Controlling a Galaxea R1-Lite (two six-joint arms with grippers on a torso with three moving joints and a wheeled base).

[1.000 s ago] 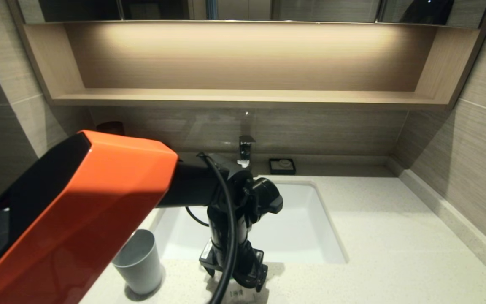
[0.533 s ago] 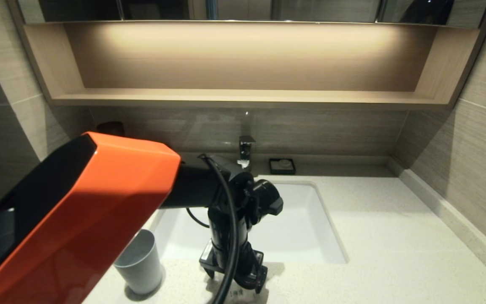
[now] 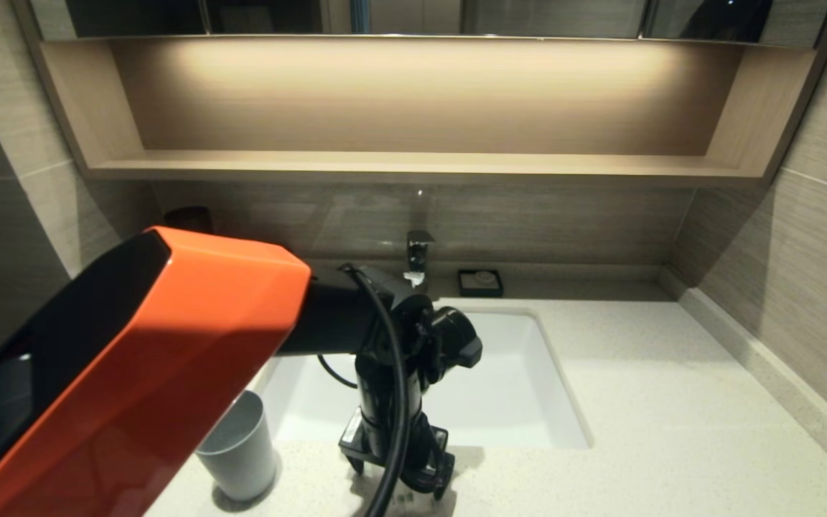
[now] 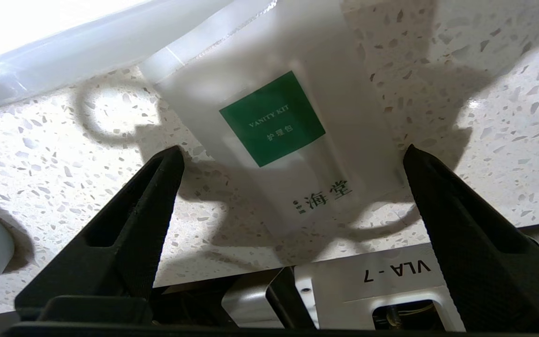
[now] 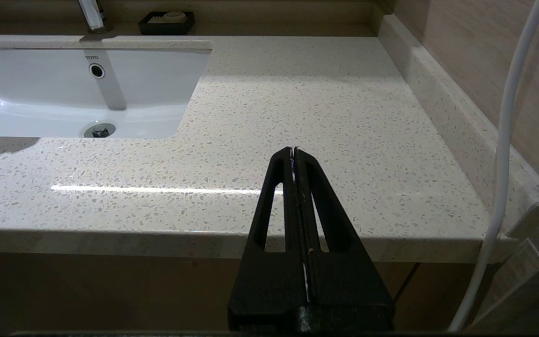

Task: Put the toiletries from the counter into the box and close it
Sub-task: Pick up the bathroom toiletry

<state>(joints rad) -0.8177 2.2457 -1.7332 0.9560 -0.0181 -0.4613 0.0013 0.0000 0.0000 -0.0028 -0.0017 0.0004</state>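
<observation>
Nearest to me, the left pincer (image 4: 293, 154) hangs low over the front strip of the counter (image 3: 672, 431), pointing down, its two black fingers (image 4: 148, 201) spread wide with nothing between them but air. Right under that gap lies a sachet (image 4: 279, 126), flat on the speckled stone, whitish and half see-through, with a green label (image 4: 272, 118) near its middle. Seen from the wrist, it sits about centred between the fingers but not square to them: its long axis runs on a slant, from beside the sink's edge toward the pincer's base. I'd judge the closing line crosses the sachet's width at an angle, so a small turn of the wrist might help before the fingers drop and close. The sachet is thin and flat on stone, so the tips probably have to get right down to the surface to catch it.

The left arm is clearly the nearer one. The right pincer (image 5: 294, 154) sits off the counter's front edge, well apart, its fingers pressed together and idle.

Just to the left stands a grey cup (image 3: 237, 449). Beyond is the white sink (image 3: 528, 402), then a tap (image 3: 419, 251) and a small black soap dish (image 3: 480, 282) at the back wall. I can't see the box or a second sachet from here.
</observation>
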